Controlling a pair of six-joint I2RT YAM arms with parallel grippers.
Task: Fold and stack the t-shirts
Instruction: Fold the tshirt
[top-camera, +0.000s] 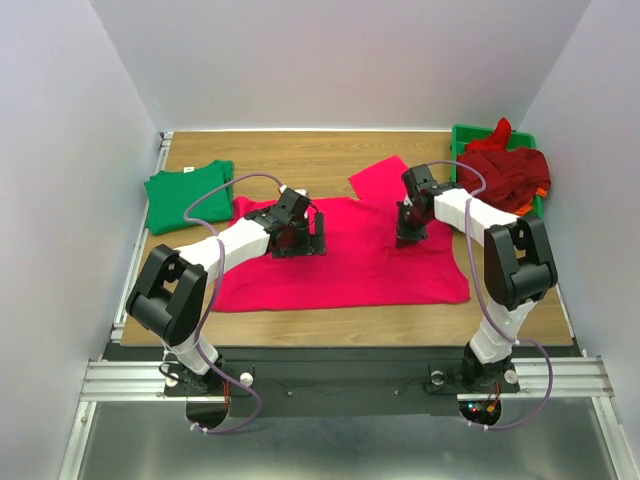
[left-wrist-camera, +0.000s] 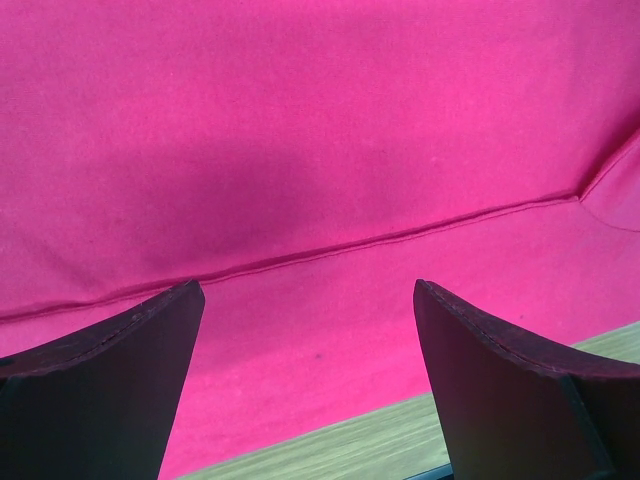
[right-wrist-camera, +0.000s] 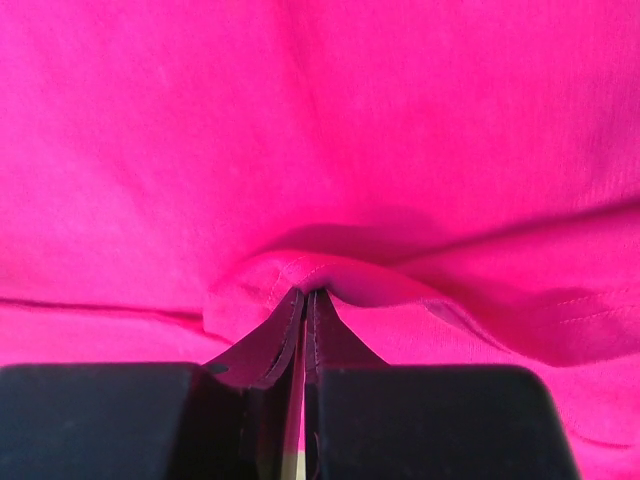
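Shirt count: one bright pink-red t-shirt (top-camera: 340, 270) spread flat mid-table, one green t-shirt (top-camera: 188, 197) folded at the far left, and a crumpled dark red shirt (top-camera: 508, 172) heaped in the green tray (top-camera: 466, 136) at the far right. A bit of orange cloth (top-camera: 542, 190) peeks out beside it, and I can't tell how many shirts are in that heap.

Two arms, both over the pink one, hiding parts of it. The right gripper (right-wrist-camera: 305, 296) has its fingers pressed together on a small raised pucker of pink cloth. The left gripper (left-wrist-camera: 310, 300) hangs with fingers wide apart over a stitched seam, holding nothing — the wood table (left-wrist-camera: 400, 440) shows just past the cloth's edge.
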